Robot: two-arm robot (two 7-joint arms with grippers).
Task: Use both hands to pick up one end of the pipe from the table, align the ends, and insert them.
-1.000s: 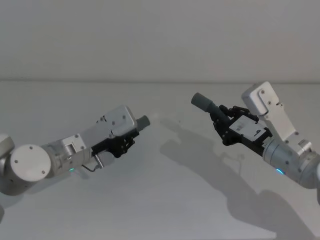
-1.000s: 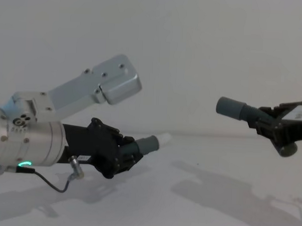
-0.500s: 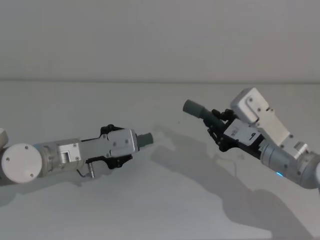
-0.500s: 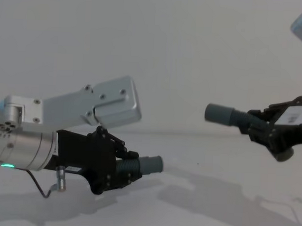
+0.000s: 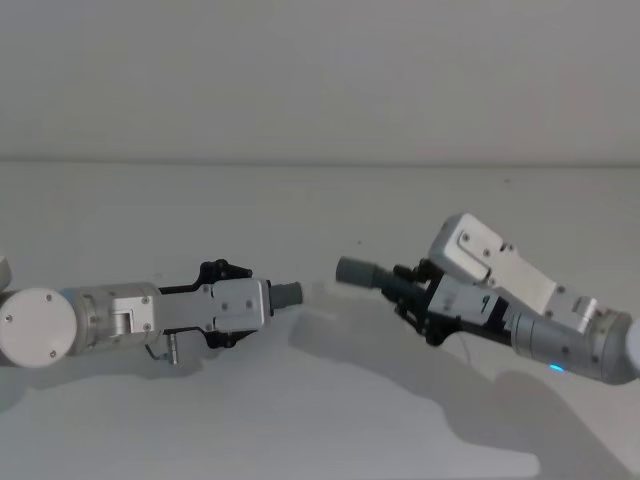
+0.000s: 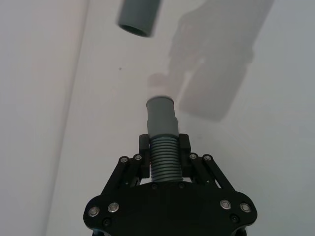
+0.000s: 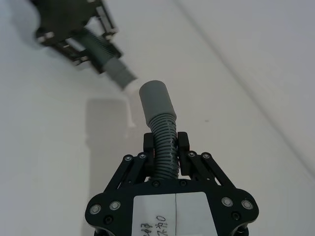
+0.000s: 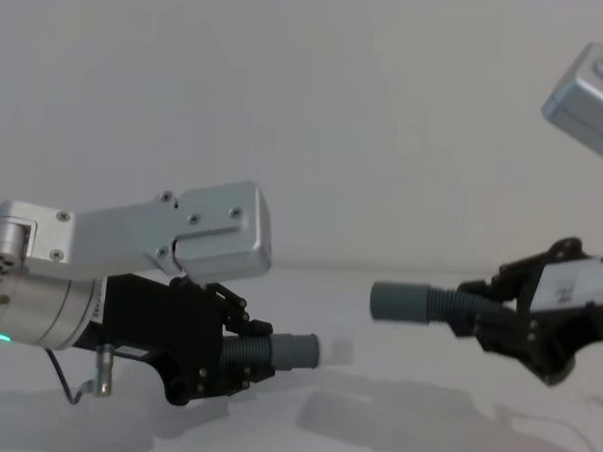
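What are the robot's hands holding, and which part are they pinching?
The left gripper pinches one grey tube by its ribbed middle; the right gripper pinches the other tube the same way.

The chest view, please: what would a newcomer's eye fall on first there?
The left hand, at the left, grips a dark grey tube piece by its ribs. The right hand, at the right, holds a second piece slightly higher. The two point at each other across a gap over the white table.

wall (image 5: pixel 320 80): plain, pale, bg | speck (image 6: pixel 119 68): tiny, dark
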